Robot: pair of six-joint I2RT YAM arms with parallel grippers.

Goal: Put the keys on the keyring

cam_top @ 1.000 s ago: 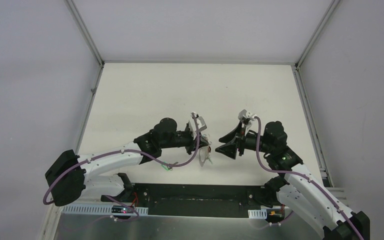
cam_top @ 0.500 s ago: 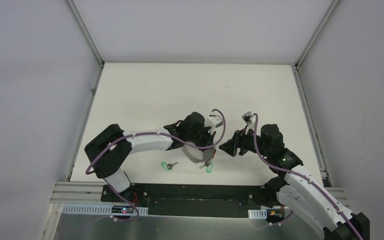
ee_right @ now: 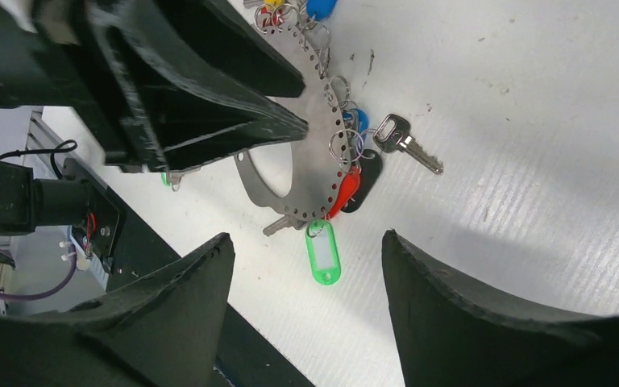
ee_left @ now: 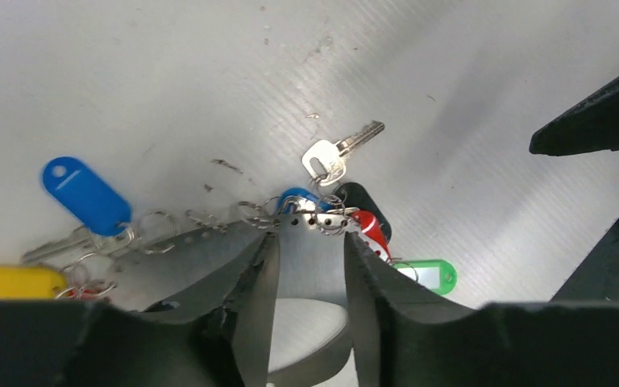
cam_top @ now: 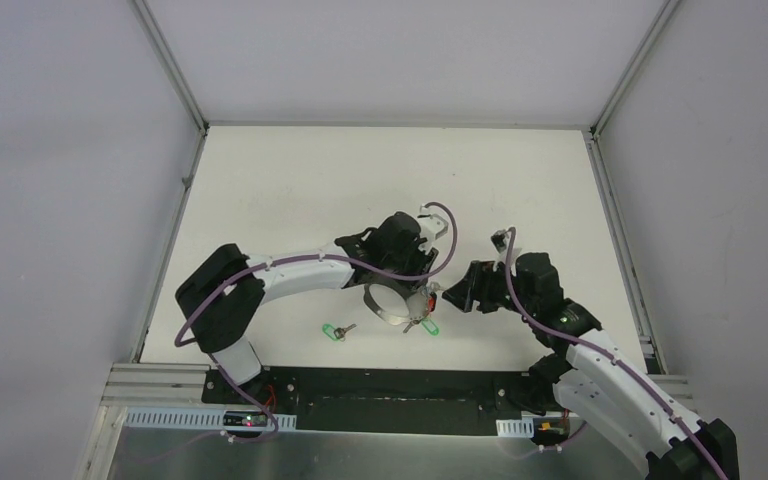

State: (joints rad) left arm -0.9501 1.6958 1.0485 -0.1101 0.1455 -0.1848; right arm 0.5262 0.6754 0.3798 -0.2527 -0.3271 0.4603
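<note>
We find the keyring (ee_right: 326,153) by the counter's (cam_top: 260,200) near edge, mid-width. Left claw (ee_left: 308,242) slightly parted above its band; right claw (ee_right: 306,242) wide open, empty. Risk: moving fingers snag the band, sweeping it into the loose green-tagged key (cam_top: 336,331).

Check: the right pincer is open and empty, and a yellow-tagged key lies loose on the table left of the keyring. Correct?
Wrong tag colour: the loose key left of the keyring is green-tagged, not yellow, per the top view. The right pincer is open and empty.
</note>
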